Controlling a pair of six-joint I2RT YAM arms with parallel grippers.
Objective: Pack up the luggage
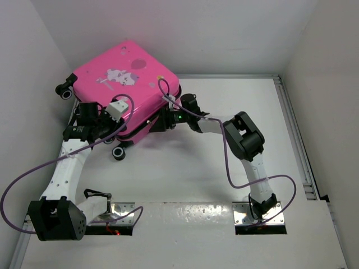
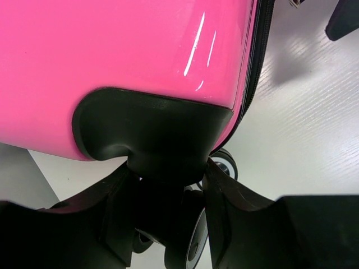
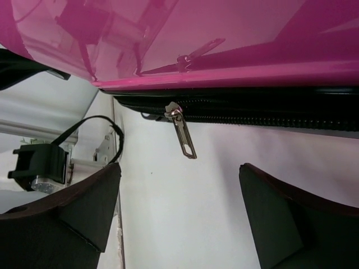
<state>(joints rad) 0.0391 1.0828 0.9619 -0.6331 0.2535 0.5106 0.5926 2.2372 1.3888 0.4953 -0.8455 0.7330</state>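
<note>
The pink suitcase (image 1: 120, 84) lies closed, print side up, at the back left of the table. My left gripper (image 1: 112, 137) is at its near left corner. In the left wrist view the left gripper (image 2: 165, 174) is shut around the black wheel mount (image 2: 151, 134) under the pink shell (image 2: 123, 50). My right gripper (image 1: 160, 122) is at the suitcase's near edge. In the right wrist view the right gripper (image 3: 179, 168) is open and empty. A silver zipper pull (image 3: 184, 137) hangs from the black zipper (image 3: 252, 109) just ahead of it, between the fingers' lines and touching neither.
A second black wheel (image 1: 66, 89) sticks out at the suitcase's far left, close to the left wall. Another wheel (image 1: 119, 152) rests on the table by the left arm. White walls close in the left, back and right. Purple cables loop over both arms.
</note>
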